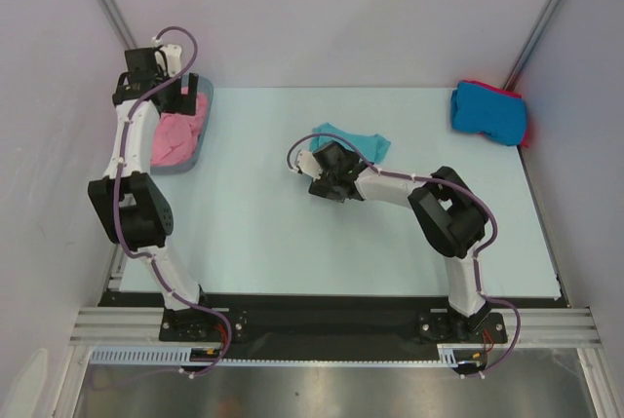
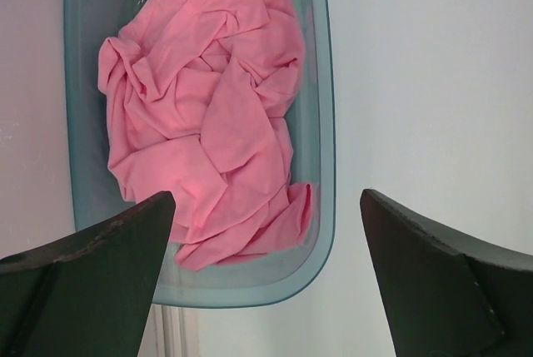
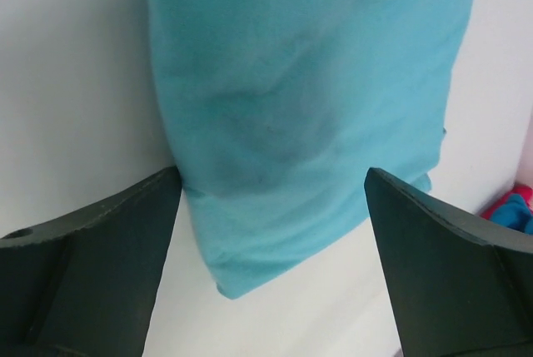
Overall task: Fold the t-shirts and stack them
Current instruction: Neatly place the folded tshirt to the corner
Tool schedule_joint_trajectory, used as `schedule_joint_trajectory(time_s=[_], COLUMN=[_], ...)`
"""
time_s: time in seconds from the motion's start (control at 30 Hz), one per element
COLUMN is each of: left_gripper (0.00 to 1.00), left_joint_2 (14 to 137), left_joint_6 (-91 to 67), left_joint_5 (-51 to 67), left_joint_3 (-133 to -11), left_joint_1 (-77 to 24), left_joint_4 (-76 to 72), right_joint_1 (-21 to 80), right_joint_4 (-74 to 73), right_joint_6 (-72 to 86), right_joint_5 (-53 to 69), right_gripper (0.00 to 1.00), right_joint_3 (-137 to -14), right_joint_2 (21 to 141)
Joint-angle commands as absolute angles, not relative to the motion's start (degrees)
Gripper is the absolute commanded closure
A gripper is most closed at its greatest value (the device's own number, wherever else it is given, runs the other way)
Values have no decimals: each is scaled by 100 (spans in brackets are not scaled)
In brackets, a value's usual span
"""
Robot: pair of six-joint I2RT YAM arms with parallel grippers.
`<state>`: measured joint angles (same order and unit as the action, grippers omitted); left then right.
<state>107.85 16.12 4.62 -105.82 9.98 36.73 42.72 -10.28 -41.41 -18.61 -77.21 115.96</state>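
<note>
On the left, the left tool (image 2: 266,199) hangs over the grey-blue tub (image 2: 325,124). Its two fingers are wide apart and hold nothing. The pink shirt (image 2: 208,124) lies scrunched up inside the tub. If the tool goes down off to one side, it may bump the tub rim or grab the tub too. It may also catch only one small fold, and then the shirt would come out in a messy lump. The tub sits right by the left wall, so that arm has little room there.

In the middle, the right tool (image 3: 271,178) hangs low over the teal shirt (image 3: 308,82), also wide apart and empty. The teal shirt lies on the worktop (image 1: 263,223). If the tool pinches only the top layer, the shirt could fall open. There is lots of bare worktop in front of it for moving.

On the right, the bright blue shirt (image 1: 487,111) rests on the red shirt (image 1: 526,126) in the far corner. The walls are close there, so a wide swing could knock the pile.
</note>
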Motion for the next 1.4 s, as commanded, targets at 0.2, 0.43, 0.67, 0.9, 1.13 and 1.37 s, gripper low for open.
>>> schedule_joint_trajectory(time_s=[0.2,0.43,0.67,0.9,1.13,1.37], left_gripper=[0,0,0,0,0,0], left_joint_2=[10890,10898,10898,11013,11188,11347], left_joint_6=[1644,1679,1714,1714,1696,1582], left_joint_5=[483,449,448,474,527,606], left_joint_3=[-11074,-11065,-11136,-11338,-11584,-11724], left_joint_1=[1099,1099,1090,1090,1090,1072], left_joint_4=[3700,3700,3709,3744,3814,3832], right_joint_1=[4034,3946,3885,3806,3534,2989], right_joint_4=[-1028,-1265,-1600,-1529,-994,-213], right_joint_6=[-4324,-4324,-4333,-4824,-6036,-6977], right_joint_5=[-1775,-1521,-1450,-1933,-2513,-2558], right_gripper=[12,32,75,100,100,100], right_joint_3=[-7321,-7444,-7725,-7874,-8068,-8385], right_joint_2=[11944,12120,12252,11883,11321,11074])
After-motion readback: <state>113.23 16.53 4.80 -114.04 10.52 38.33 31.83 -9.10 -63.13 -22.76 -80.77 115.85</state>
